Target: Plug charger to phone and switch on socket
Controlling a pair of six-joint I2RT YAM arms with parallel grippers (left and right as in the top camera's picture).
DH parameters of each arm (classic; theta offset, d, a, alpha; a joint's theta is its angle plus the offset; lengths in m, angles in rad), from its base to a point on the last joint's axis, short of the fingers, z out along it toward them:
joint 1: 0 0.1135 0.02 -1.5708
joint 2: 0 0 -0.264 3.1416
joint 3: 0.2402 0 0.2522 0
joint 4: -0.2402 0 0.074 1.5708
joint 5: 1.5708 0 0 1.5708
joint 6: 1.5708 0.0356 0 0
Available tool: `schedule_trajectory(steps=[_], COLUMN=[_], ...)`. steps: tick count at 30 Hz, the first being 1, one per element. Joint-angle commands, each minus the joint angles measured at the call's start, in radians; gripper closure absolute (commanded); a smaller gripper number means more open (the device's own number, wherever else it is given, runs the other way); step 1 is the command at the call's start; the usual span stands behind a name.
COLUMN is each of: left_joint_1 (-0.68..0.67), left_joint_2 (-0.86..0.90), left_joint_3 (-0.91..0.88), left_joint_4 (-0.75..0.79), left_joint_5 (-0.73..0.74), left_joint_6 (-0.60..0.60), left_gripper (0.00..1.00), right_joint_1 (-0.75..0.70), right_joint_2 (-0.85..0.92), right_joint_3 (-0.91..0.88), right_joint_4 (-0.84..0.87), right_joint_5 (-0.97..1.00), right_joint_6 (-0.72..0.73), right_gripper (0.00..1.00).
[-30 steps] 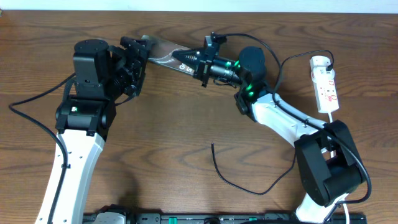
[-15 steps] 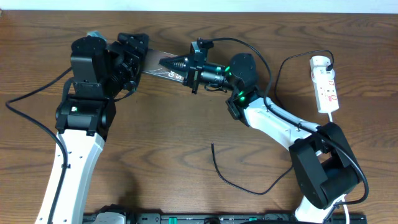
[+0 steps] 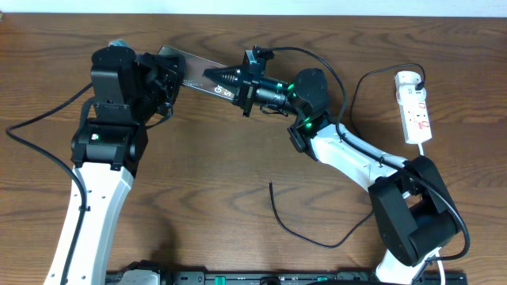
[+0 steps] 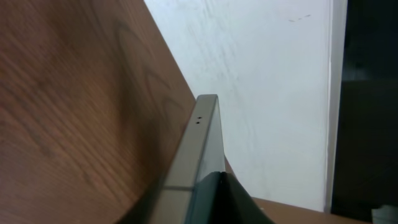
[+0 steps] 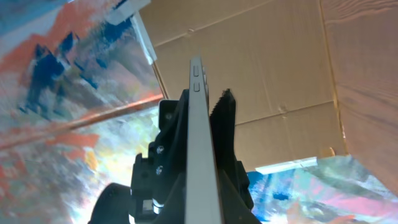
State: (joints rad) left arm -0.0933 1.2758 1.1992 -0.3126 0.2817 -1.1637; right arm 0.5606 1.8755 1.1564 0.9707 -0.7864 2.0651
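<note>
Charger: the charger (image 3: 271,190) is laid loose on the near half of the table (image 3: 206,158); its free plug tip is left on bare wood, well apart from the phone, and the thin black cable is looped towards the right arm's base and up towards the socket.
Socket: the socket (image 3: 414,107) is laid lengthwise at the right side of the table, rounded end at the far side; the state of its switches cannot be told.
Right gripper: the right gripper (image 3: 214,76) is reached leftwards across the far part of the table; in the right wrist view its fingers (image 5: 225,112) are clamped on the phone's two faces.
Left gripper: the left gripper (image 3: 169,75) is placed at the phone's other end; one dark finger (image 4: 224,196) is seen against the phone, and the fingers are closing on it.
Phone: the phone (image 3: 192,65) is held between the two grippers, near the far edge; its thin edge (image 4: 199,143) is turned to the left wrist camera.
</note>
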Motion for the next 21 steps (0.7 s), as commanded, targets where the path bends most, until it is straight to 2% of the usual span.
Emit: schedule_trajectory(steps=[1, 14, 15, 17, 19, 20, 21], left_joint_1=[-0.002, -0.002, -0.002, -0.002, -0.002, -0.002, -0.002], left_joint_2=[0.000, 0.000, 0.000, 0.000, 0.000, 0.000, 0.000], left_joint_3=[0.009, 0.009, 0.009, 0.009, 0.009, 0.009, 0.009], left_joint_4=[0.017, 0.050, 0.050, 0.050, 0.050, 0.050, 0.050], left_joint_5=[-0.006, -0.006, -0.007, -0.007, -0.007, -0.007, -0.007], left_joint_6=[0.026, 0.027, 0.027, 0.027, 0.027, 0.027, 0.027], left_gripper=[0.91, 0.93, 0.93, 0.93, 0.93, 0.93, 0.92], right_joint_1=[0.027, 0.038, 0.038, 0.038, 0.035, 0.034, 0.034], right_joint_2=[-0.007, -0.007, -0.007, -0.007, -0.007, -0.007, -0.007], right_joint_3=[0.010, 0.010, 0.010, 0.010, 0.010, 0.010, 0.010], right_joint_4=[0.006, 0.006, 0.006, 0.006, 0.006, 0.006, 0.006], right_joint_5=[-0.044, -0.043, -0.043, -0.043, -0.043, -0.043, -0.043], right_joint_6=[-0.014, -0.014, -0.014, -0.014, -0.014, -0.014, -0.014], right_gripper=[0.99, 0.99, 0.94, 0.75, 0.37, 0.14, 0.01])
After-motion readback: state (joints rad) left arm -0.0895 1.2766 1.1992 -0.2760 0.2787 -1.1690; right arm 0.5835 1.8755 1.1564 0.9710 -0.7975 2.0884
